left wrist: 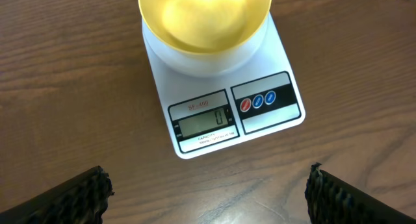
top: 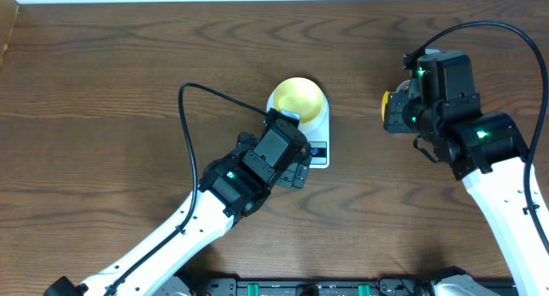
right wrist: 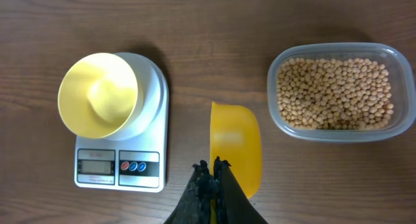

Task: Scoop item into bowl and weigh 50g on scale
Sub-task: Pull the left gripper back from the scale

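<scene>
1. Two grippers were caught nearest the cameras: the left gripper (left wrist: 208,195) was held wide open, well above the table (top: 103,90), just in front of the scale (left wrist: 221,113).
2. The right gripper (right wrist: 212,169) was clamped tight on a yellow scoop (right wrist: 237,146), which was poised between scale and tub.
3. Beyond the left fingers, the scale was laid flat on the wood, and a zero was shown on its display (left wrist: 205,123).
4. The bowl (left wrist: 205,19) was set on the scale's far end, behind the display.
5. Farthest off, the beans (right wrist: 335,94) were heaped in a clear tub (right wrist: 338,134), well apart from the bowl.
</scene>
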